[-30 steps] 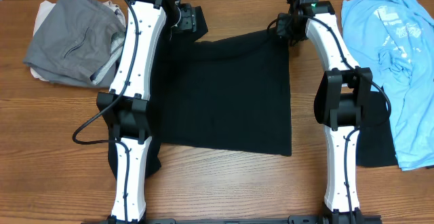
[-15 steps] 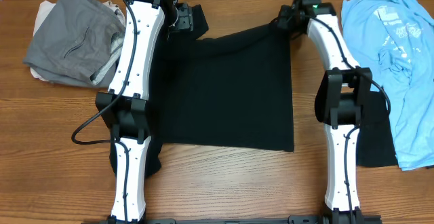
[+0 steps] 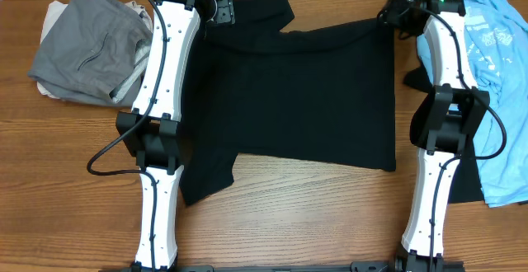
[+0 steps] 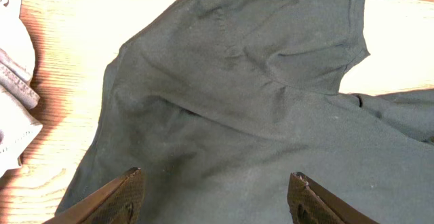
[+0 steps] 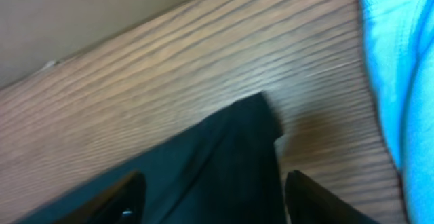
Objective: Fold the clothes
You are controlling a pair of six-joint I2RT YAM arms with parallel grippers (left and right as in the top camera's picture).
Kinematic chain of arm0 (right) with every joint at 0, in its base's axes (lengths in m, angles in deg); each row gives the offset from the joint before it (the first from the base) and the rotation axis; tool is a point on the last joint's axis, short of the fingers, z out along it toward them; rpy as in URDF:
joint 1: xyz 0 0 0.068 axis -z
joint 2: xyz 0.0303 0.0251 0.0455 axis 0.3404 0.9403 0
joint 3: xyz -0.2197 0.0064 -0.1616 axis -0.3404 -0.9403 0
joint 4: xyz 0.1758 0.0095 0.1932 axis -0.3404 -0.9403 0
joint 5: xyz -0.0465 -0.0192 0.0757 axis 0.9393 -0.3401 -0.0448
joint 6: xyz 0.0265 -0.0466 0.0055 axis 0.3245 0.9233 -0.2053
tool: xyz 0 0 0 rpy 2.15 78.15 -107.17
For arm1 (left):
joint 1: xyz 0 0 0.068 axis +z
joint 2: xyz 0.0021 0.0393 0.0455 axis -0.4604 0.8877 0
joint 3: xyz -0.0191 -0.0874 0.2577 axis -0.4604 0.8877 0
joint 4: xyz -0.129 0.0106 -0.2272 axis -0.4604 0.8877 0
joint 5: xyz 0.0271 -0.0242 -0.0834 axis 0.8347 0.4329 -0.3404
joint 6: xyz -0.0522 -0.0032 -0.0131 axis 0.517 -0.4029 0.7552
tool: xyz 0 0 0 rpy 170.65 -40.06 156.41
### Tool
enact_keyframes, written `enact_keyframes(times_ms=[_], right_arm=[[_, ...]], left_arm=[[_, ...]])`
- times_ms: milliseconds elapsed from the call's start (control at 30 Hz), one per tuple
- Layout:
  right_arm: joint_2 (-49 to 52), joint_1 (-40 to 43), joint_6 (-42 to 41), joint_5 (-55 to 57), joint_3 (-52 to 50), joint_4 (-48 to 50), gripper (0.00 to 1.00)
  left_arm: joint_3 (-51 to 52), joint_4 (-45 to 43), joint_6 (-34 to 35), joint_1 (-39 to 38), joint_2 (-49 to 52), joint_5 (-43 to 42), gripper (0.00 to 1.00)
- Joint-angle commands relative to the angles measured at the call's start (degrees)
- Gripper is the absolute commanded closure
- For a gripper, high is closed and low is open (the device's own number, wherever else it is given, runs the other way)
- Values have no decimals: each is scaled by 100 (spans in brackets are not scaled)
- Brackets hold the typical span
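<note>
The black T-shirt (image 3: 297,91) is spread nearly flat at the middle-back of the table (image 3: 74,165). One sleeve is fanned out at the far edge, and another flap pokes out near-left by the left arm.

The left gripper (image 4: 215,183) is held open above the shoulder area, w/ nothing pinched. The right gripper (image 5: 215,183) is also seen w/ fingers wide apart. The shirt's far-right corner lies btwn and below them, and no clamp on it can be made out through the blur.

Risks:
- The light blue tee (image 3: 495,74) lies near that corner and partly under the right arm, so a grab placed slightly off could catch or drag blue fabric too.
- The grey trousers (image 3: 87,41) sit close beside the left arm and could be snagged on a sweep.
- Creases below the sleeve could be folded in if not smoothed first.
- If only the top layer is pinched, a skewed fold is likely.
- The far sleeve is close to the table's back edge and could be pushed over it.

Views:
- Overhead: most of the shirt's outline and both neighbouring garments are given, but the jaws can't be read there, being dark on dark.
- Left wrist: sleeve hem, seams and creases are shown.
- Right wrist: the strip of bare wood btwn corner and blue tee is shown, though smeared.
</note>
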Motion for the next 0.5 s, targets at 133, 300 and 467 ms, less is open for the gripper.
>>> enact_keyframes(times_ms=[133, 300, 467], right_arm=[[-1132, -81, 133, -1169, 2057, -2057, 0], [-1980, -157, 138, -1386, 2710, -3729, 0], [-2839, -144, 343, -1676, 2612, -4330, 12]], left_arm=[[-1134, 745, 223, 101, -315, -409, 30], [-1600, 1825, 232, -197, -498, -225, 29], [-1681, 2181, 468, -258, -767, -1259, 42]])
